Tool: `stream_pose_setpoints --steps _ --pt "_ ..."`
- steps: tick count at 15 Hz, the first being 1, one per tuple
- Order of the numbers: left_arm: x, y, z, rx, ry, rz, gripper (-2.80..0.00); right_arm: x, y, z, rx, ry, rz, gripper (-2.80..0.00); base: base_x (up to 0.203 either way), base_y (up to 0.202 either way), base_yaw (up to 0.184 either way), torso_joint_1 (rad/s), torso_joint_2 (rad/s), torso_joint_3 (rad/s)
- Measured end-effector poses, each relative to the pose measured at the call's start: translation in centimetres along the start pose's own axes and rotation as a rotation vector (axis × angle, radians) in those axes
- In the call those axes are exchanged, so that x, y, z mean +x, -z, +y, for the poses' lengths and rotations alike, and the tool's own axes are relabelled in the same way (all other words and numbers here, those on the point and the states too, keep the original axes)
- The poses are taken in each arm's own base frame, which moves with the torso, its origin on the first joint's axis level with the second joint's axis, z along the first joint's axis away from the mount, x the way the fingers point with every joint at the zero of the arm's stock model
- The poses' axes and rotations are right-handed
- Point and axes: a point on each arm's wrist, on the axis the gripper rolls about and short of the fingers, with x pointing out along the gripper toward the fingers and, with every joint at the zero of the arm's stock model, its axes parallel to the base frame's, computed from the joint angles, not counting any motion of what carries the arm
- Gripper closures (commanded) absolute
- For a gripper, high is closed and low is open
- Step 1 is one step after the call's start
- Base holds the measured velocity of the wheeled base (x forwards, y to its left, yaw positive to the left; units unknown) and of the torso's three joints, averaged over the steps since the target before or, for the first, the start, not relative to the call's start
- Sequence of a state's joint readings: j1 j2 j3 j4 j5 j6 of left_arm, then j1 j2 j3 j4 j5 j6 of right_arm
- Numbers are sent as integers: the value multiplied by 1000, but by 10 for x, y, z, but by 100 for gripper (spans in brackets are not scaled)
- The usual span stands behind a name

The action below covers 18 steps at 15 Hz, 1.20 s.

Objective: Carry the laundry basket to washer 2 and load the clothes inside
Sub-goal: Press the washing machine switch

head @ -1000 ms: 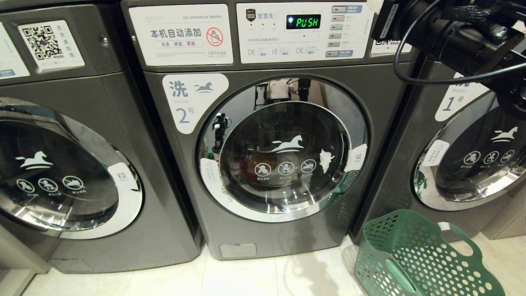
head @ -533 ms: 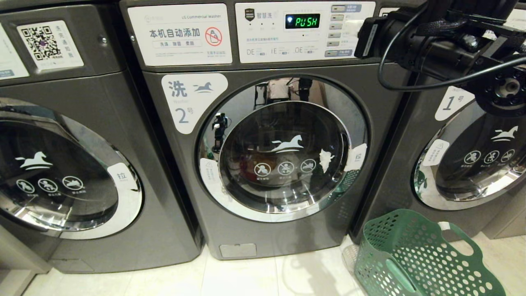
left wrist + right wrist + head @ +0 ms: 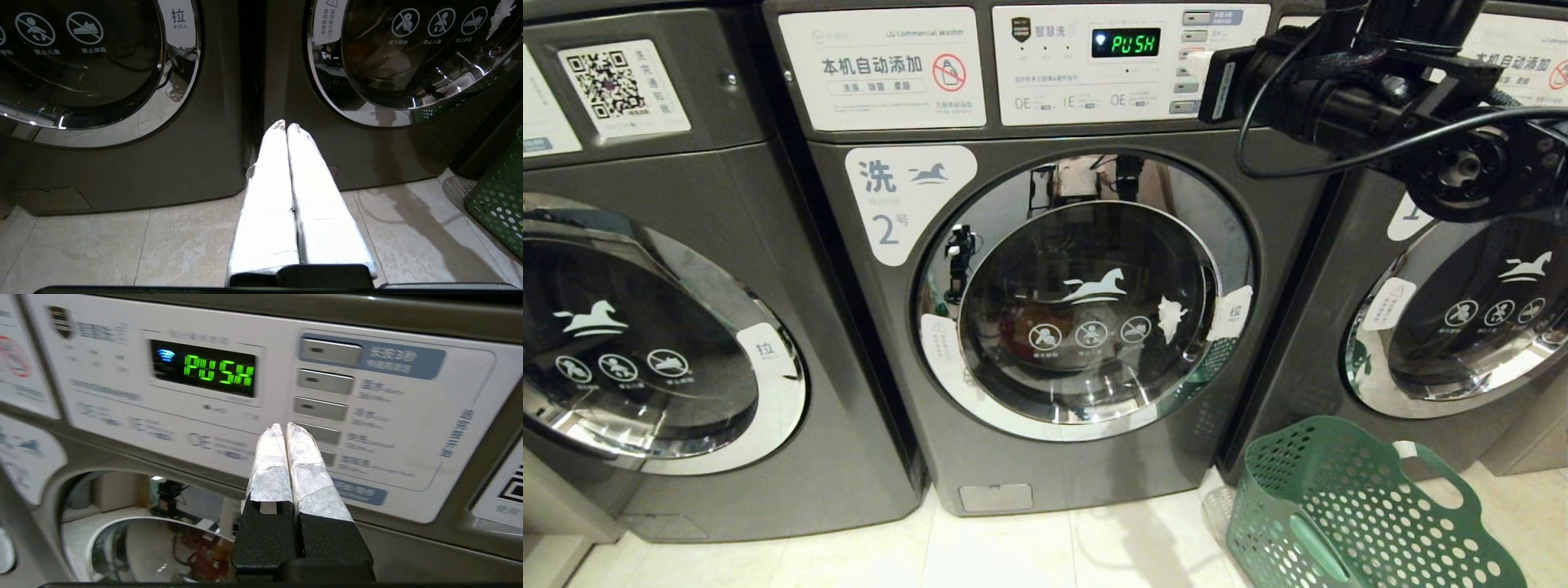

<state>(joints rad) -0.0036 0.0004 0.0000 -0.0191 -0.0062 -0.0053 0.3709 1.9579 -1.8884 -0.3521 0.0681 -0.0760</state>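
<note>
Left gripper (image 3: 286, 127) is parked low, fingers pressed together, empty. Washer 2 (image 3: 1045, 269): door closed, dim clothes (image 3: 1033, 322) visible behind its glass. Your right gripper (image 3: 284, 426), fingers together, empty, faces its button panel (image 3: 322, 379). Laundry basket (image 3: 1339, 506) sits on the floor, near right, apparently emptied. Judging loading done; starting remains.

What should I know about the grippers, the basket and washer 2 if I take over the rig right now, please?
Right gripper: jaws shut, empty, raised in front of the button column on the control panel of washer 2; display reads PUSH.
Left gripper: jaws shut, empty, low near the floor between two washers.
Laundry basket: on the floor to the right of washer 2; no garments visible in it.
Done: door closed; reddish shapes behind the glass may be clothes.
Left: probably pressing a button.
</note>
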Motion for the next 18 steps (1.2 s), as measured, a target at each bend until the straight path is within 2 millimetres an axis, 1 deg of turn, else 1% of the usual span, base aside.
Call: stream_pose_setpoints --steps 3,8,18 --pt "0 0 0 -1 0 0 0 9 8 -1 -5 14 22 0 0 0 0 0 0 0" --pt "0 0 0 -2 -1 0 0 15 21 -6 -8 29 40 0 0 0 0 0 0 0" --pt "0 0 0 -2 -1 0 0 18 25 -12 -14 42 20 0 0 0 0 0 0 0"
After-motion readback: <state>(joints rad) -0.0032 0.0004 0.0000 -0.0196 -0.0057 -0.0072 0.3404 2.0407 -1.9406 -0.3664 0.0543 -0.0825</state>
